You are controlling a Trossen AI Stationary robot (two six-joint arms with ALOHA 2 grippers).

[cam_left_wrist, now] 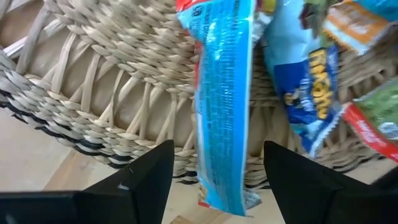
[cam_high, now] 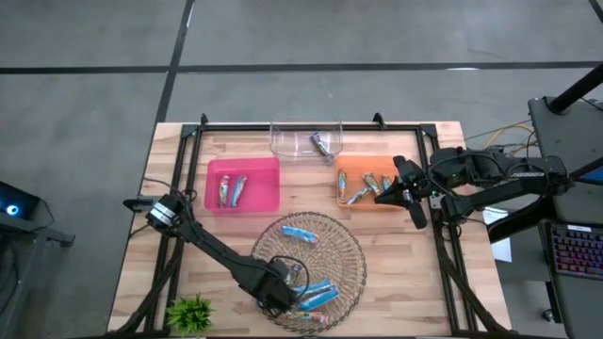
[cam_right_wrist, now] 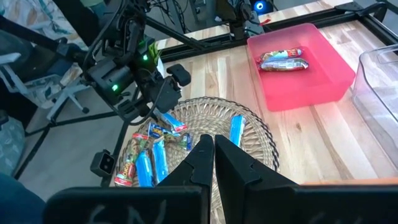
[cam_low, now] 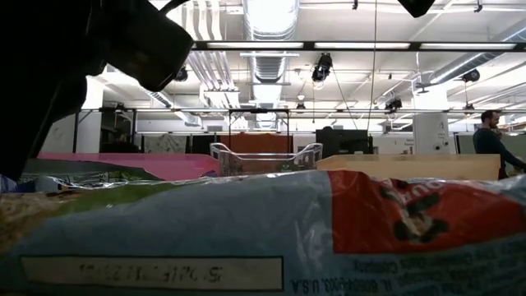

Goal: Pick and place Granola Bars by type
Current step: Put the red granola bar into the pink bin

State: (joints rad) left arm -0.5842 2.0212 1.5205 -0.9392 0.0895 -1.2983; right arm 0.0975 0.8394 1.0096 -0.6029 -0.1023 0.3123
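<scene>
Left arm reaches from the table's left edge, bent low over the near rim of the wicker basket (cam_high: 349, 247). Left gripper (cam_high: 290, 282) points down into it, fingers (cam_left_wrist: 144, 177) spread wide, one on each side of a bright blue granola bar (cam_left_wrist: 221, 106) lying over the basket's woven rim; not yet closed on it. More blue bars (cam_high: 318, 296) piled just beside the gripper, another (cam_high: 298, 231) lying apart toward the far side of the basket. Right arm extends in from the right, held above the table, right gripper (cam_high: 407, 196) at the orange tray (cam_high: 347, 168), fingers pressed together, holding nothing. Bars already lie in the pink tray (cam_high: 215, 169), the orange tray and the clear tray (cam_high: 287, 141).
</scene>
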